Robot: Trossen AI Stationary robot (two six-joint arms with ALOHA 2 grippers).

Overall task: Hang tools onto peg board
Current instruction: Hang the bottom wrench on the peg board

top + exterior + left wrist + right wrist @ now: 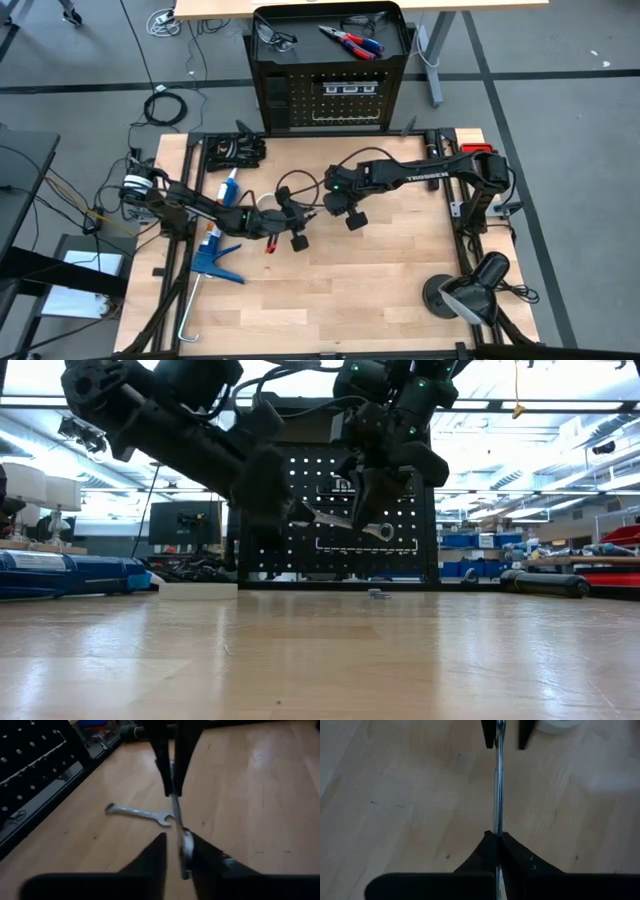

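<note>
A silver wrench hung in the air at the centre of the high view, above the counter, stretched between the two arms; the right gripper was clamped shut on one end of it; at the other end the left gripper had its fingers slightly apart around the wrench, one touching it and a gap showing on the other side. A second silver wrench lay flat on the counter beneath them. The peg board stood upright at the top centre of the high view; on its tray-like top lay the red-and-blue-handled pliers and a pair of safety glasses. A blue caulking gun lay at the lower left of the counter; a black desk lamp sat at the lower right.
</note>
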